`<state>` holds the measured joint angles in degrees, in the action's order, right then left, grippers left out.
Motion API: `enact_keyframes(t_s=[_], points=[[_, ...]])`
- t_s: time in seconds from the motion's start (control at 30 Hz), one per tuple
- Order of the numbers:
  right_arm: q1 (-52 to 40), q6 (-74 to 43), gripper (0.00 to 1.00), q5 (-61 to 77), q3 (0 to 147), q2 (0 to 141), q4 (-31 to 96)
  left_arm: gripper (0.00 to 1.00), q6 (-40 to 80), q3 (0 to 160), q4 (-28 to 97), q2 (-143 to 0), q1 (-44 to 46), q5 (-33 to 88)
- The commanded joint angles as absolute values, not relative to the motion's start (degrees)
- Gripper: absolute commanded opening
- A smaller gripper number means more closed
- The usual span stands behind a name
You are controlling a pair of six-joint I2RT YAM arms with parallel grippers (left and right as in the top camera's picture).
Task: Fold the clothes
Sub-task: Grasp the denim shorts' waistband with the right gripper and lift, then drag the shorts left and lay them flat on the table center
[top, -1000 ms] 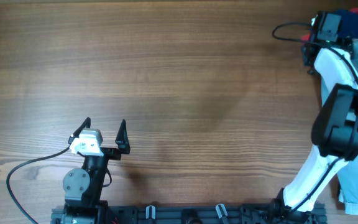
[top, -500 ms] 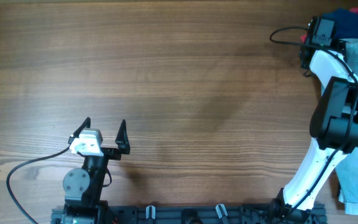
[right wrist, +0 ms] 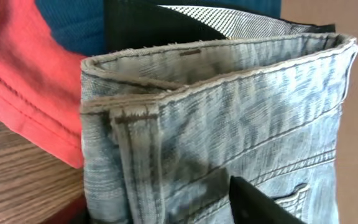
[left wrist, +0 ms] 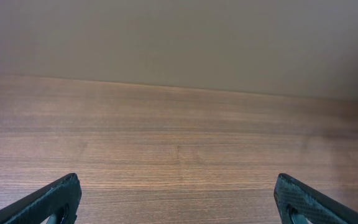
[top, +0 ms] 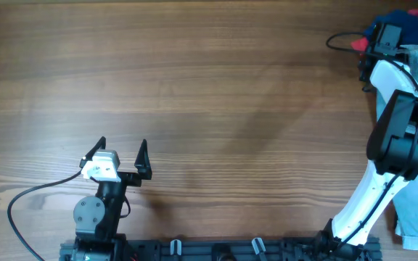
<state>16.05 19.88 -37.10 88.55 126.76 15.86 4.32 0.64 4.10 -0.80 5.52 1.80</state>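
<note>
The left gripper (top: 122,150) is held wide open above the near-left part of the wooden table (top: 223,87), with nothing between its fingers and nothing touched. In the left wrist view only bare wood is seen between the two dark fingertips (left wrist: 51,199), out to the far edge against a plain wall (left wrist: 179,37).

The right gripper (top: 374,45) is stretched to the table's far-right corner, at the pile of clothes. Two dark fingers are seen standing apart in the right wrist view, low in front of the light blue denim shorts (right wrist: 229,124), but whether cloth is held cannot be told.

The shorts are stacked with their waistband edge facing the camera. A red garment (right wrist: 23,81) lies beside them to the left, spilling onto the wood; a dark blue one (right wrist: 73,18) and a black one (right wrist: 148,22) lie behind. The middle and left of the table are open wood.
</note>
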Motion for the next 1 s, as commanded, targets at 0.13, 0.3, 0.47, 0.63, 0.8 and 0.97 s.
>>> enact_keyframes(t_s=[0.13,0.3,0.47,0.63,0.8,0.97], points=[[15.40,7.84,0.20,-38.52,89.54,125.64,17.32,1.00,3.86,0.32,4.25,-0.38,5.78,2.66],[15.00,3.29,0.05,-38.81,89.54,119.09,20.47,1.00,3.86,0.32,4.25,-0.38,5.78,2.63],[14.96,-0.71,0.04,-38.46,89.54,113.95,22.61,1.00,3.86,0.32,4.25,-0.38,5.78,2.63],[14.70,-1.65,0.04,-27.11,89.54,107.04,25.61,1.00,3.86,0.32,4.25,-0.38,5.78,2.66],[9.45,-3.11,0.04,-17.96,89.54,103.59,27.97,1.00,3.86,0.32,4.25,-0.38,5.78,2.63],[-0.93,-6.11,0.04,-17.89,89.52,103.61,27.83,1.00,3.86,0.32,4.25,-0.38,5.78,2.63]])
